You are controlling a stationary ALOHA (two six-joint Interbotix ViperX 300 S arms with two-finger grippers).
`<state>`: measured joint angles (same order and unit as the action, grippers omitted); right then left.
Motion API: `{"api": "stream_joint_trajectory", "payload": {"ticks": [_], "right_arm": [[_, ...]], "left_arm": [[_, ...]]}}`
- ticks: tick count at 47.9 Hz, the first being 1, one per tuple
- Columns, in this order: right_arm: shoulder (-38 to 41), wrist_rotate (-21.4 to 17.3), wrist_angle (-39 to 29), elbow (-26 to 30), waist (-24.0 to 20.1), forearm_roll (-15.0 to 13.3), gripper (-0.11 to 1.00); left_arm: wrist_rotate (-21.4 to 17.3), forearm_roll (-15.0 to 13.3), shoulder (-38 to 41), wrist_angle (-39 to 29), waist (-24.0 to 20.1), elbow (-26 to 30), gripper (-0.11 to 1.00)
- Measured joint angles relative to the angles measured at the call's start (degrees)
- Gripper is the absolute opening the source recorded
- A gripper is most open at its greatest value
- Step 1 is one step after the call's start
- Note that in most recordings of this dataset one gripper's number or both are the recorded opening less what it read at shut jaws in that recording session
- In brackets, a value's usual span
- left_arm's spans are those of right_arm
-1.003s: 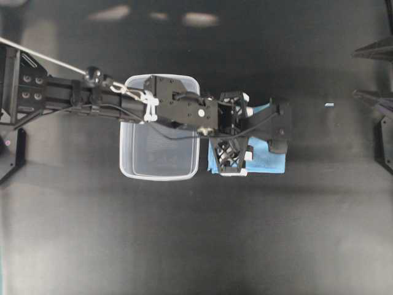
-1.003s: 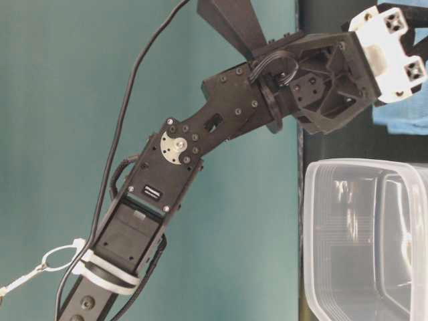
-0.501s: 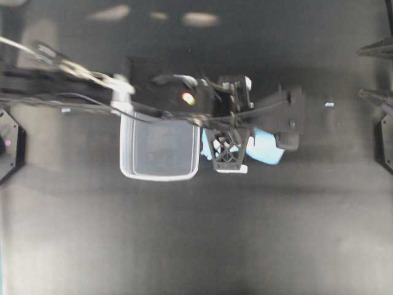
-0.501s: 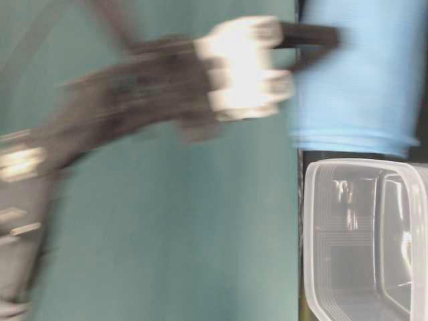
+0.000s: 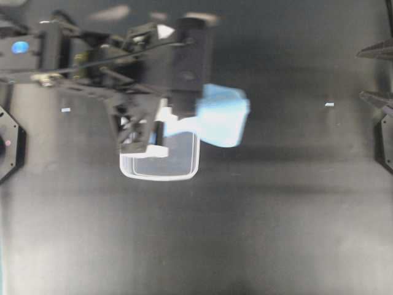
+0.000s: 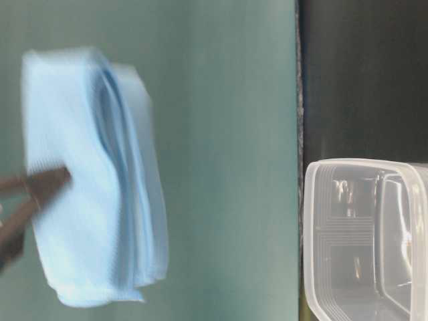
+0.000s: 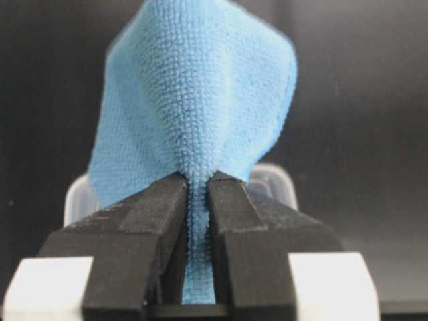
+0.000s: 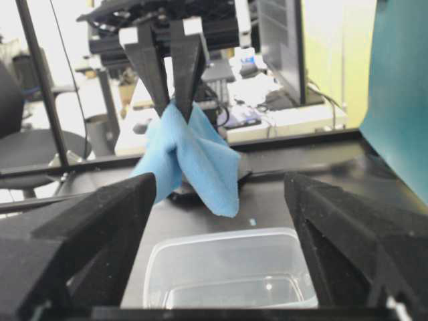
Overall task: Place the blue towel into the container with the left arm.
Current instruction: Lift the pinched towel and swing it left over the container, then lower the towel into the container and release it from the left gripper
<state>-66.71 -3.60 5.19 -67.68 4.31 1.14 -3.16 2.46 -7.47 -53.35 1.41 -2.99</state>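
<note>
My left gripper is shut on a fold of the light blue towel, which hangs bunched from the jaws. In the overhead view the left gripper is raised high, and the towel hangs in the air over the right rim of the clear container. The table-level view shows the towel well above the container. My right gripper is open and empty, facing the container, the towel and the left gripper.
The black tabletop surrounds the container. A tiny pale speck lies on the table to the right. Black parts of the right arm show at the right edge. A teal wall stands behind the table.
My left gripper has lifted the towel off the table and swung it up and left, from beside the container to above its right rim. The right arm has not moved.
</note>
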Motion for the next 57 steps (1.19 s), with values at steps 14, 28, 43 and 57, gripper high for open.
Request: {"api": "stream_joint_trajectory", "payload": {"ticks": [14,28,43,57], "right_arm": [[-0.1,0.0,0.1,0.0,0.0,0.0,0.75],[-0.1,0.0,0.1,0.0,0.0,-0.1,0.75],[-0.1,-0.1,0.1,0.0,0.0,0.0,0.75],[-0.1,-0.1,0.1,0.0,0.0,-0.1,0.75]], "left_arm": [[0.0,0.0,-1.6,3.2,-0.5,-10.1,0.06],[0.0,0.0,-1.5,8.3,-2.1,-18.0,0.06],[-0.9,0.0,-1.6,14.6,-3.3,-22.7,0.10],[-1.6,0.0,-1.6,17.5,-3.6,-25.0,0.87]]}}
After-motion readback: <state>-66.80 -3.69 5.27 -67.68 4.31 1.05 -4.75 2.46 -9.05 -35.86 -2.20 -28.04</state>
